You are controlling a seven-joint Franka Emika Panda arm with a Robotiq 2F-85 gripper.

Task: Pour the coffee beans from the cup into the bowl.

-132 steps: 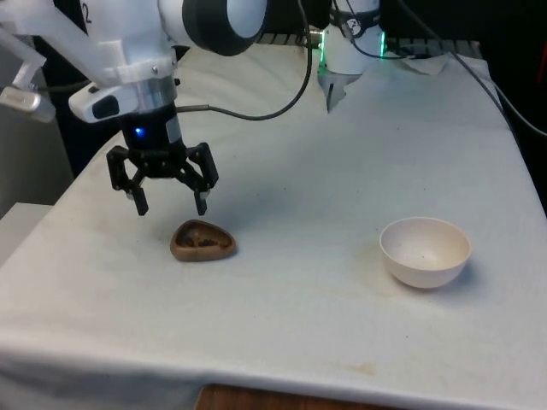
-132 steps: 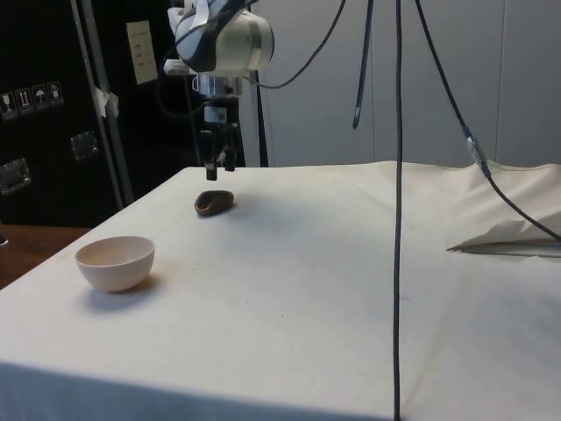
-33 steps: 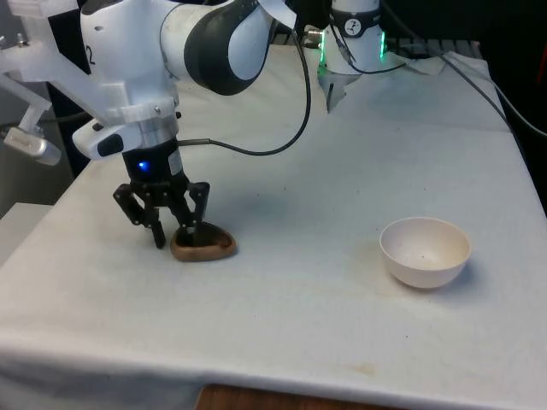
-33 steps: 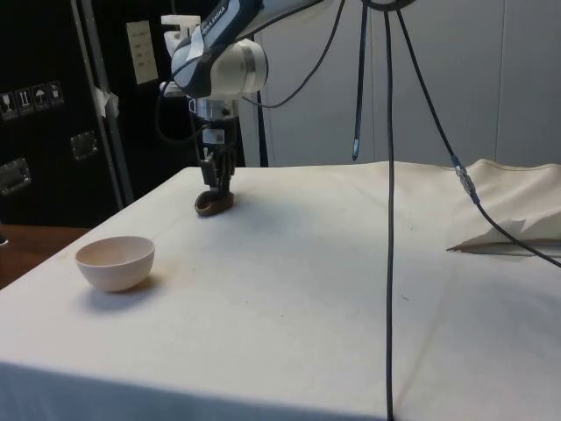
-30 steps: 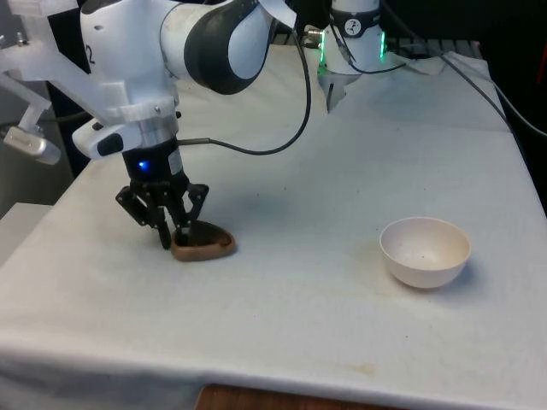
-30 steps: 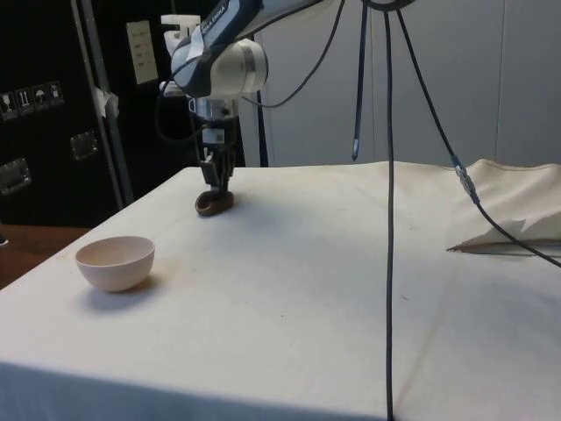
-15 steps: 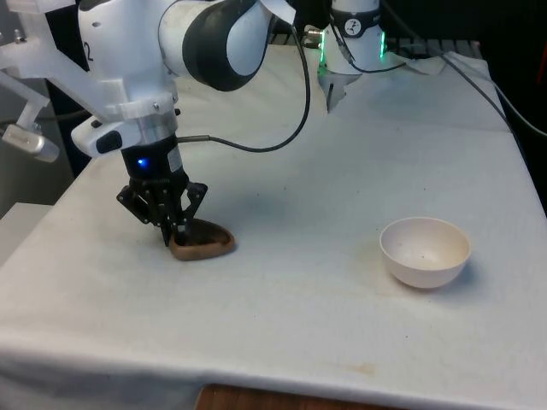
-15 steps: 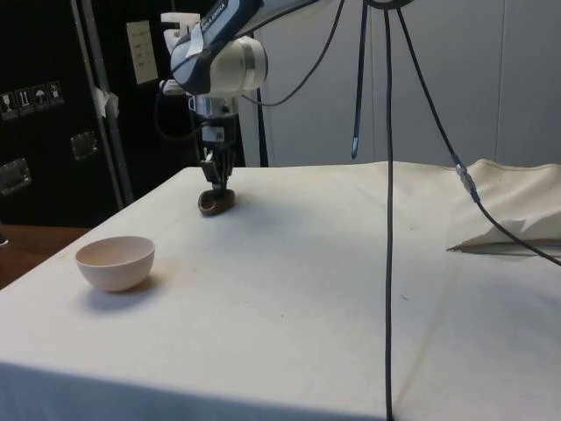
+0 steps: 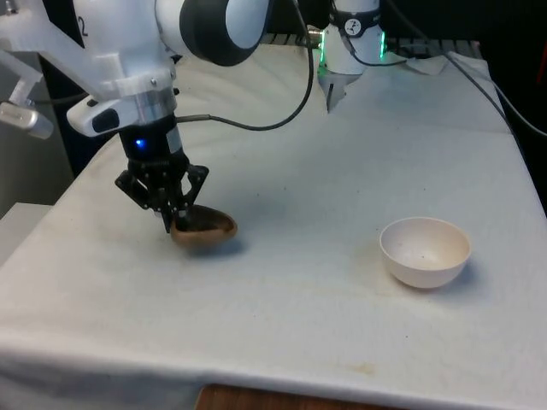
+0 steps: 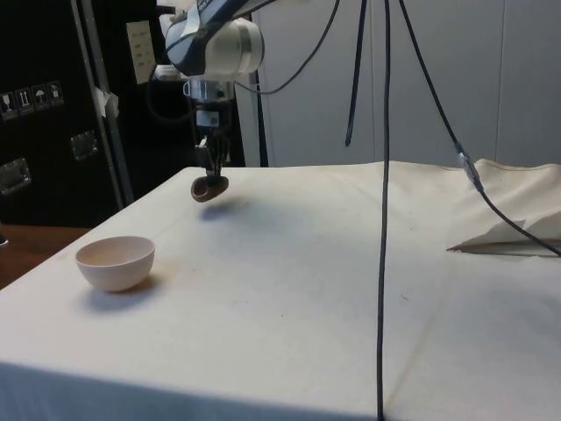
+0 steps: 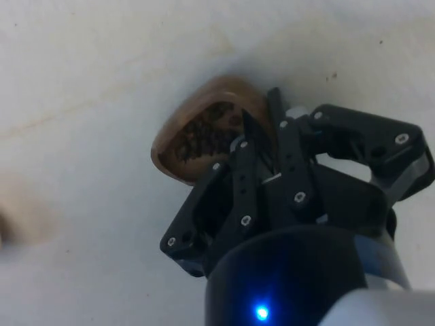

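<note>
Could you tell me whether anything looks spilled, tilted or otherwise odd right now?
Nothing stands out. The gripper is shut on the rim of the brown cup, which hangs just above the cloth with the coffee beans inside it. No beans lie on the cloth, and the white bowl stands upright, apart from the cup.

Your brown cup (image 9: pixel 203 229) of dark coffee beans (image 11: pixel 204 134) hangs above the cloth; your empty cream bowl (image 9: pixel 425 251) sits upright, well apart.

white tablecloth (image 9: pixel 342 154) covers the table — rumpled fold at far corner (image 10: pixel 513 237) in side view. black cables (image 10: pixel 384 175) hang in front there. dark cabinets (image 10: pixel 44 105) behind — pale label (image 10: pixel 140 51) on one.
</note>
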